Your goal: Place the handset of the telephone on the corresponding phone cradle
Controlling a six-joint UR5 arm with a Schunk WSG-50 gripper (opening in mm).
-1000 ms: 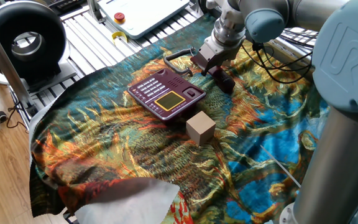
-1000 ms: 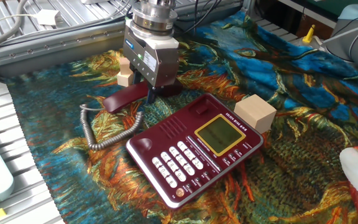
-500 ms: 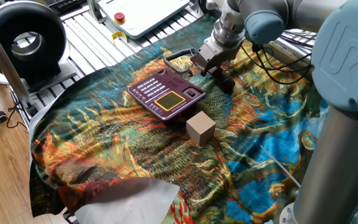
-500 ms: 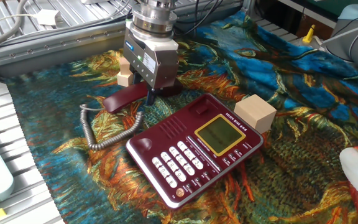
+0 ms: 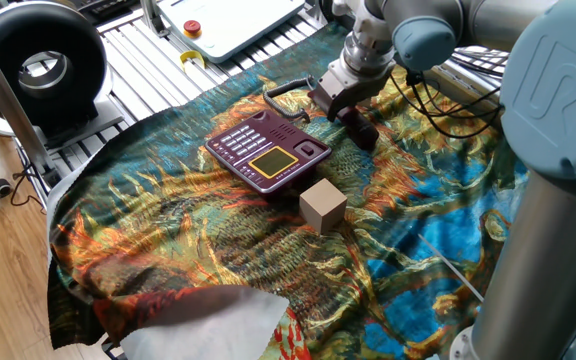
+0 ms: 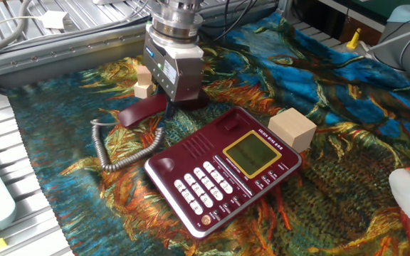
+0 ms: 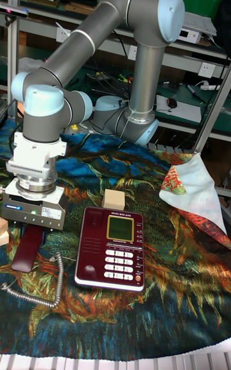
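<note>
My gripper (image 6: 171, 107) has its fingers clenched on the handset (image 6: 148, 112), which lies on the cloth beside the telephone (image 6: 223, 168). I should lift it level and align it lengthwise over the phone cradle (image 7: 90, 241), watching the cord (image 6: 119, 152).

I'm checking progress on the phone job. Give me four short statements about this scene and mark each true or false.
1. The handset lies on the cloth beside the telephone, not in the phone cradle. True.
2. The gripper is down at the handset. True.
3. A wooden cube sits on top of the telephone's keypad. False: it stands on the cloth, next to the telephone's display end.
4. The coiled cord is wrapped around the gripper. False: it lies on the cloth.
</note>
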